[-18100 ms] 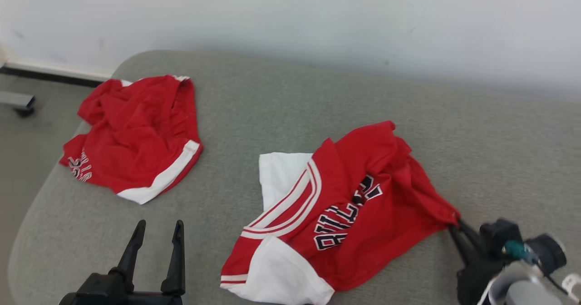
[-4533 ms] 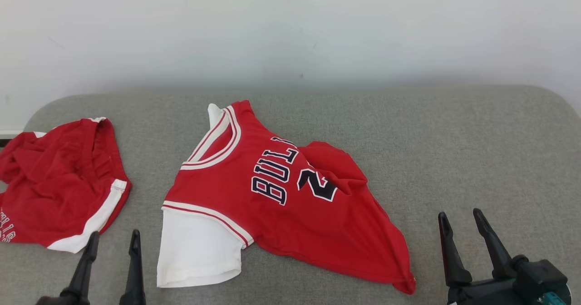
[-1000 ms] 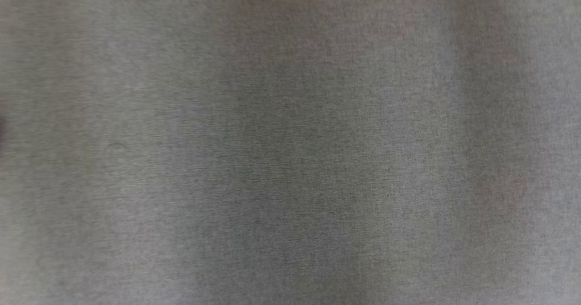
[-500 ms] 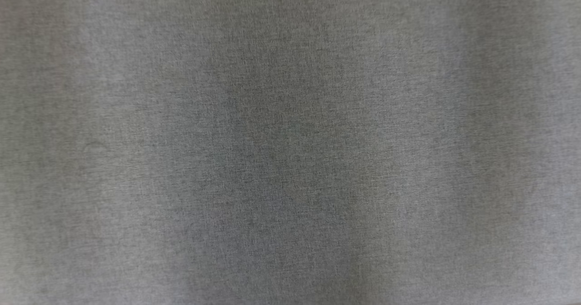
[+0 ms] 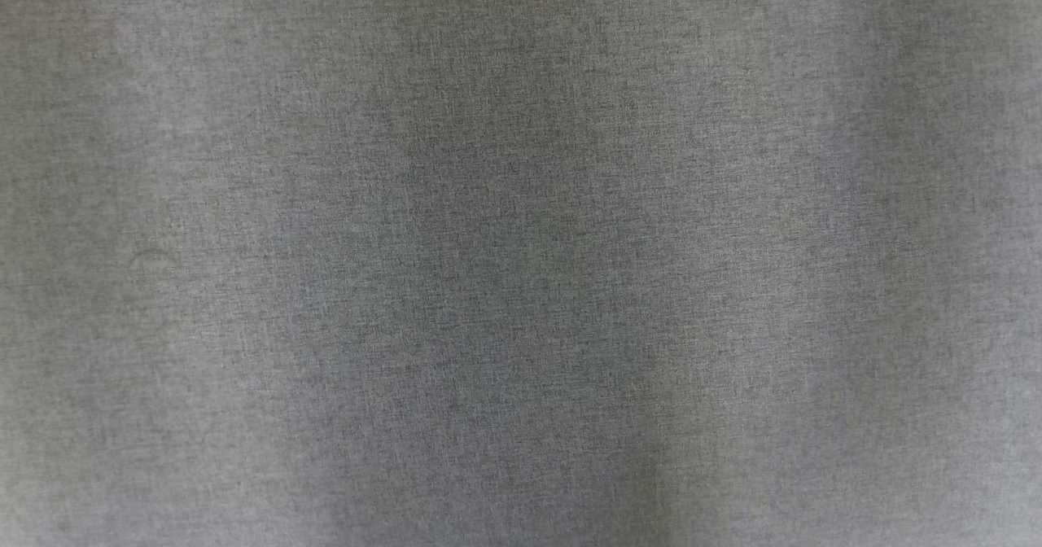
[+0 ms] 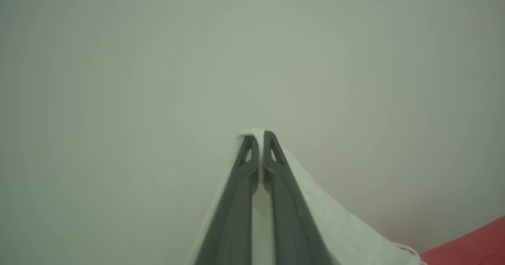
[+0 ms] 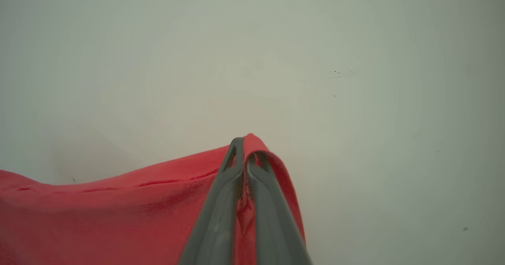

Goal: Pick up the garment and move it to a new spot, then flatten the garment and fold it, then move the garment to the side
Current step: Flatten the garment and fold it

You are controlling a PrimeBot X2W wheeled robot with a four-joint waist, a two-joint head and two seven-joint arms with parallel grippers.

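Note:
The garment is a red jersey with white sleeves. In the left wrist view my left gripper (image 6: 258, 134) is shut on a white sleeve edge (image 6: 339, 225) of the garment, with red cloth (image 6: 469, 245) at the lower right corner. The right wrist view has my right gripper (image 7: 245, 140) shut on a red corner of the garment (image 7: 118, 213), whose cloth stretches away to the left. Both grippers hold the cloth up in front of a pale wall. The head view looks close down on grey fabric surface (image 5: 521, 254).
A plain pale wall (image 6: 197, 60) lies behind both grippers in the wrist views. The grey upholstered surface has a faint small mark (image 5: 151, 258) at its left.
The head camera has shifted: a white cloth edge at the top left one second ago has left the picture, and the faint mark on the grey surface has drifted left.

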